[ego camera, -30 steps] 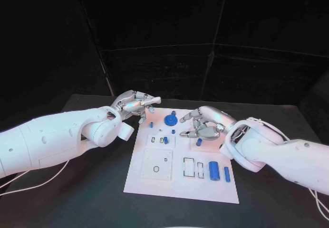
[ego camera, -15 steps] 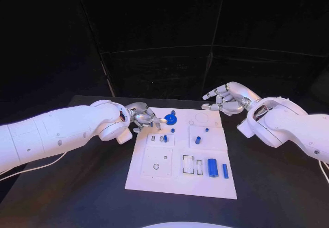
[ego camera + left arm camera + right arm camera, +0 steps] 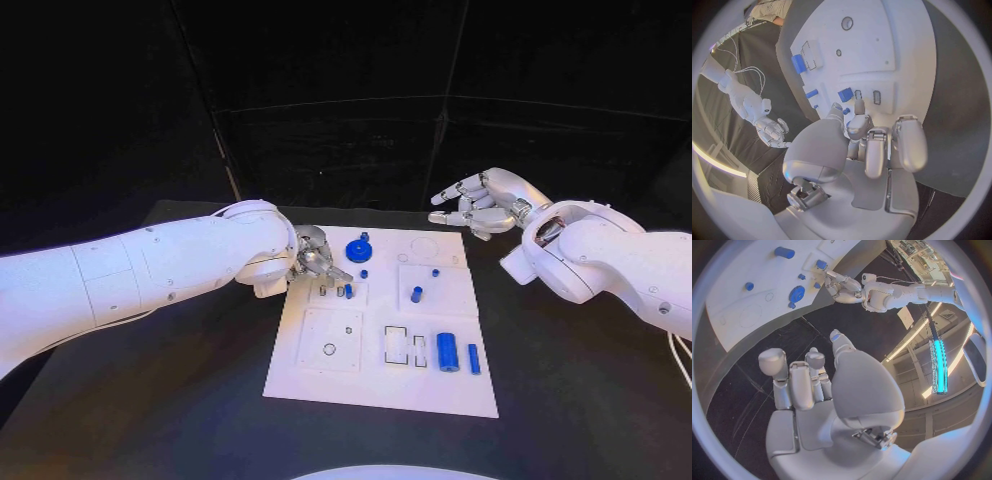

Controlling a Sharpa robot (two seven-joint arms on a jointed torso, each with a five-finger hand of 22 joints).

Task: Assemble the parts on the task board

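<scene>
The white task board (image 3: 329, 375) lies in the middle of the black table. A blue gear-like part (image 3: 359, 249) stands near its far edge, with small blue pegs (image 3: 417, 294) in the middle. A blue cylinder (image 3: 449, 352) and a thinner blue bar (image 3: 473, 358) lie near the right edge. My left hand (image 3: 316, 266) hovers low over the board's far left with nothing in it, its fingertips (image 3: 859, 106) beside a small blue piece (image 3: 845, 94) in a slot. My right hand (image 3: 480, 205) hangs beyond the far right corner, fingers loosely spread and holding nothing.
Empty cut-outs (image 3: 398, 346) sit in the board's near half, beside the cylinder. My thick left forearm (image 3: 173, 262) stretches over the table left of the board. Black table (image 3: 577, 400) surrounds the board on all sides.
My left hand came down from beyond the board's far left, past the gear, to the small slots. My right hand moved from the board's middle to beyond the far right corner.
</scene>
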